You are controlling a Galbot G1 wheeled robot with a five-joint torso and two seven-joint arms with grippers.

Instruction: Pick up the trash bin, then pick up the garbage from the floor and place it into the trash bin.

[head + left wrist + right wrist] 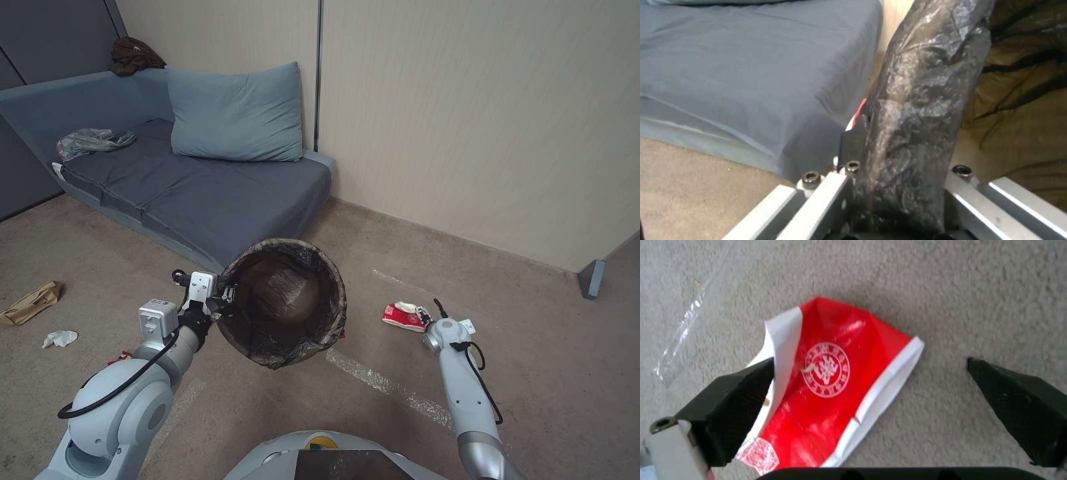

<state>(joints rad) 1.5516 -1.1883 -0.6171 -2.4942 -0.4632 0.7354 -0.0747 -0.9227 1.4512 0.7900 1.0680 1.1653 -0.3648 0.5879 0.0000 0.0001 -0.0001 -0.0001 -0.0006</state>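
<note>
A: The trash bin (pixel 283 303) hangs tilted from the left gripper (pixel 902 200), which pinches its bag-lined rim.

B: And the right gripper (pixel 871 386)?

A: Spread wide, low over the flattened red-and-white cup (pixel 831 380) on the carpet, one pad already over the cup's edge.

B: Closing off-centre might just push the cup away; that thin rim hold could slip.

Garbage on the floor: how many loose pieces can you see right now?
At least 4, perhaps more hidden by the arms. A flattened red-and-white paper cup lies between the open right gripper's fingers; a tan paper bag and a white tissue lie far left, beyond the left arm; a red piece peeks out beside that arm.
</note>
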